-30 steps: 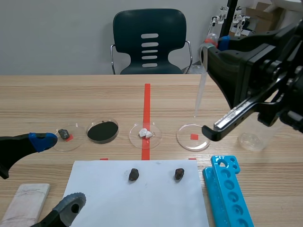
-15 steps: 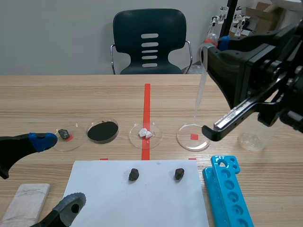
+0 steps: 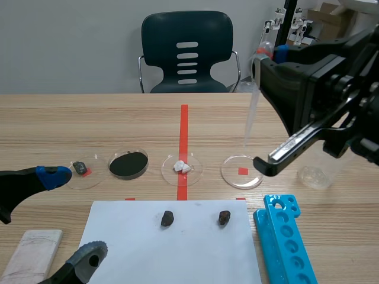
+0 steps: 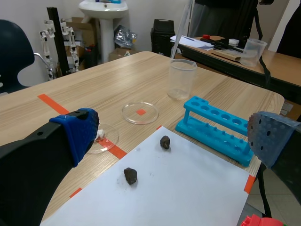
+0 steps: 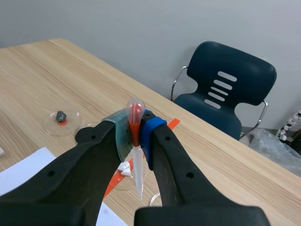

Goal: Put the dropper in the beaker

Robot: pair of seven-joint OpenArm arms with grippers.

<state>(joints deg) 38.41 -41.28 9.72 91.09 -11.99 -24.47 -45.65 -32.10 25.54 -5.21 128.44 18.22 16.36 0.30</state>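
Note:
The dropper is a clear pipette hanging upright, tip down, above the empty petri dish. My right gripper is shut on its neck just below the red-tinted bulb; in the right wrist view the dropper is pinched between the pads of the right gripper. The clear beaker stands on the table to the right of that dish, partly hidden behind the right arm, and shows as the beaker beyond the rack. My left gripper is open and empty, low at the near left; it is the same left gripper.
A row of petri dishes holds a dark stone, black powder and white bits. Two dark stones lie on a white sheet. A blue tube rack sits near right, a pale block near left, a chair behind.

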